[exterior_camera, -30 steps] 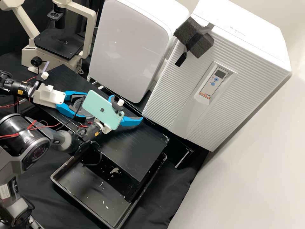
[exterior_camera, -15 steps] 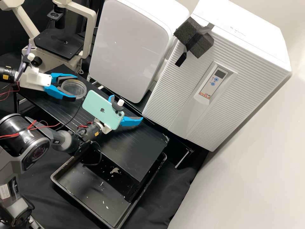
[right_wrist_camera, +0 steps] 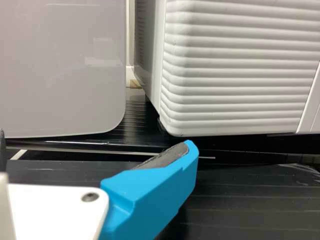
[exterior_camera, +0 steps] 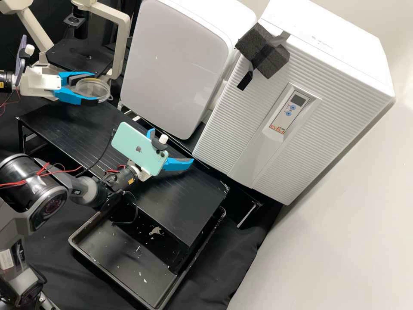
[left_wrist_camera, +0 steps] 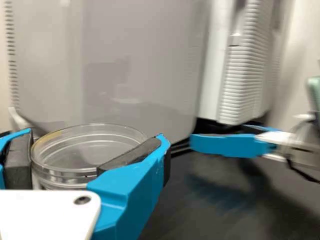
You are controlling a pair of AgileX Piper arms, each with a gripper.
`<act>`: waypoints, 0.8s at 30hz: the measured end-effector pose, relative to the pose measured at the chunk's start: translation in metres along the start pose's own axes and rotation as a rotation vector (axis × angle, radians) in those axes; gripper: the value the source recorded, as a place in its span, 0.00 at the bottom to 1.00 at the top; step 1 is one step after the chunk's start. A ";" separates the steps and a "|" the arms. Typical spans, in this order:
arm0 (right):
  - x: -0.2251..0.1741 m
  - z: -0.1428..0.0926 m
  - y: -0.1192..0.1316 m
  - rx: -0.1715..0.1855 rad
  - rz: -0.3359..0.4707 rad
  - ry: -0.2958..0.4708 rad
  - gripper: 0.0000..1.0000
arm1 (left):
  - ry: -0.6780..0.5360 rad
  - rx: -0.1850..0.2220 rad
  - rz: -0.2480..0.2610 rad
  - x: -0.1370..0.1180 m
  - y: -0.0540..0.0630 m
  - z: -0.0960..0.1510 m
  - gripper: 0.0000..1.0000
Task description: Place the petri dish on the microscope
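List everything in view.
Round plastic petri dish: one, clear, in left hand
Microscope: one, beige and black, upper left
Smooth cabinet: one, white, middle
Ribbed cabinet: one, white, right
Foam block: one, black, on ribbed cabinet
Slatted table: one, black, centre
Shallow tray: one, black, below table
Cloth: one, black, under tray
Phones: two, one mint green, above table, one purple, on left arm
Arms: two, dark grey, left side
Left hand: one, blue, gripping dish
Right hand: one, blue, open over table

High view: well above left gripper (exterior_camera: 92,89) and right gripper (exterior_camera: 171,147), facing forward-down. Wrist views: close behind each, facing ahead; ribbed cabinet (exterior_camera: 241,142) shared.
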State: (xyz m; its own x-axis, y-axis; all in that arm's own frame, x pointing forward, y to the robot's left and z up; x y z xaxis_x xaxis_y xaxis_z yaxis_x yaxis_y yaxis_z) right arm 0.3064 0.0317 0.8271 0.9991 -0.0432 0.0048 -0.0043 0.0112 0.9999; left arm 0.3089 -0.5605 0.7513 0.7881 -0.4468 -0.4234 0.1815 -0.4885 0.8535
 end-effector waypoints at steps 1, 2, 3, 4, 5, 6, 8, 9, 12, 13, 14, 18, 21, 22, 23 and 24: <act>0.000 0.000 0.000 0.000 0.000 0.000 1.00 | 0.023 -0.007 0.013 0.000 0.003 -0.006 0.00; 0.000 0.000 0.000 0.000 0.000 0.000 1.00 | 0.044 -0.015 0.025 0.000 0.006 -0.011 0.00; 0.000 0.000 0.000 0.000 0.000 0.000 1.00 | 0.069 -0.024 0.039 0.000 0.008 -0.017 0.00; 0.000 0.000 0.000 0.000 0.000 0.000 1.00 | 0.089 -0.026 0.044 0.000 0.011 -0.022 0.00; 0.000 0.000 0.000 0.000 0.000 0.000 1.00 | 0.107 -0.024 0.049 -0.001 0.013 -0.028 0.00; 0.000 0.000 0.000 0.000 0.000 0.000 1.00 | 0.122 -0.022 0.062 -0.001 0.017 -0.033 0.00; 0.000 0.000 0.000 0.000 0.000 0.000 1.00 | 0.151 -0.019 0.068 -0.001 0.021 -0.043 0.00; 0.000 0.000 0.000 0.000 0.000 0.000 1.00 | 0.171 -0.018 0.072 0.000 0.024 -0.049 0.00; 0.000 0.000 0.000 0.000 0.000 0.000 1.00 | 0.203 -0.015 0.066 0.004 0.025 -0.060 0.00; 0.000 0.000 0.000 0.000 0.000 0.000 1.00 | 0.211 -0.016 0.058 0.007 0.024 -0.062 0.00; 0.000 0.000 0.000 0.000 0.000 0.000 1.00 | 0.219 -0.017 0.052 0.009 0.024 -0.065 0.00; 0.000 0.000 0.000 0.000 0.000 0.000 1.00 | 0.254 -0.007 0.009 0.017 0.017 -0.076 0.00; 0.000 0.000 0.000 0.000 0.000 0.000 1.00 | 0.279 -0.011 -0.011 0.021 0.013 -0.084 0.00; 0.000 0.000 0.000 0.000 0.000 0.000 1.00 | 0.295 -0.018 -0.020 0.022 0.012 -0.089 0.00; 0.000 0.000 0.000 0.000 0.000 0.000 1.00 | 0.311 -0.024 -0.020 0.022 0.012 -0.093 0.00; 0.000 0.000 0.000 0.000 0.000 0.000 1.00 | 0.324 -0.029 -0.018 0.021 0.012 -0.097 0.00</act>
State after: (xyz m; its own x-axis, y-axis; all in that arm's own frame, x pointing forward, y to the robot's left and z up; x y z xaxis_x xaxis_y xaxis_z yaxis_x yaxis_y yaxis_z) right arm 0.3064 0.0317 0.8271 0.9991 -0.0432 0.0048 -0.0043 0.0112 0.9999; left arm 0.3850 -0.5030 0.7820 0.9299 -0.1745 -0.3238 0.2102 -0.4702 0.8571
